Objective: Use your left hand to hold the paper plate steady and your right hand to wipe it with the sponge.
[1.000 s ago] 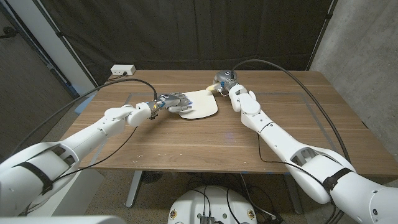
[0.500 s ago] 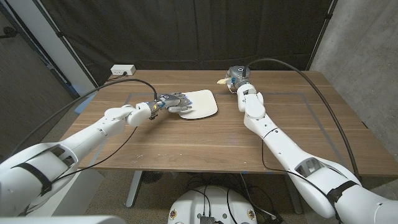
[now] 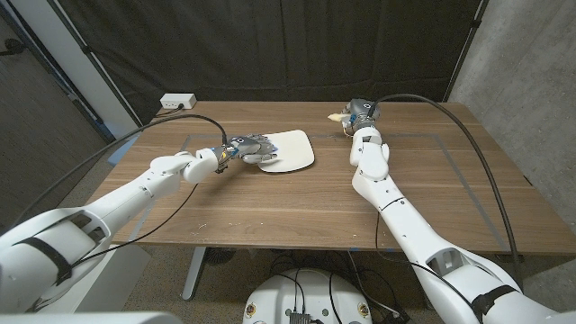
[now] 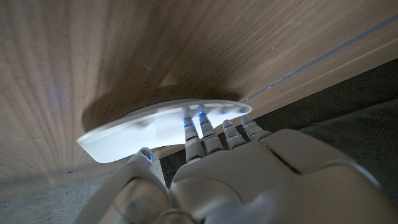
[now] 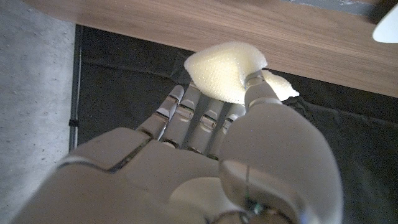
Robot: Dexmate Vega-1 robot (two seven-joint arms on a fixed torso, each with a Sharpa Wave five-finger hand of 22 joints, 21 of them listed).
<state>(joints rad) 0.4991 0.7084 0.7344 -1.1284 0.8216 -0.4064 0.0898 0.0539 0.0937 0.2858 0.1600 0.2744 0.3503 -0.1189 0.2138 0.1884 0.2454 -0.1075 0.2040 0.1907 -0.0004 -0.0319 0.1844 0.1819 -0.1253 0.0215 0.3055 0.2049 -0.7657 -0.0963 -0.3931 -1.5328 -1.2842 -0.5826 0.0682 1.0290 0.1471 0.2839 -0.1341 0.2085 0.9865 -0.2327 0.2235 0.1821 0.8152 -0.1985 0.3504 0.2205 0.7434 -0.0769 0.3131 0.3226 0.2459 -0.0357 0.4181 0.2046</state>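
The left robot hand (image 3: 250,148) pins the light, flimsy paper plate (image 3: 290,150) by its rim on the bench (image 3: 270,198). The right robot hand (image 3: 360,112) pinches a soft, likely squashy sponge (image 5: 225,71) at one edge, well apart from it.

a wooden table (image 3: 297,198) is seen with a white paper plate (image 3: 290,150) laid directly on it, left of its middle and toward the far side. a white power strip (image 3: 178,102) is set at the far left corner. pale tape lines (image 3: 450,139) are marked across the tabletop.
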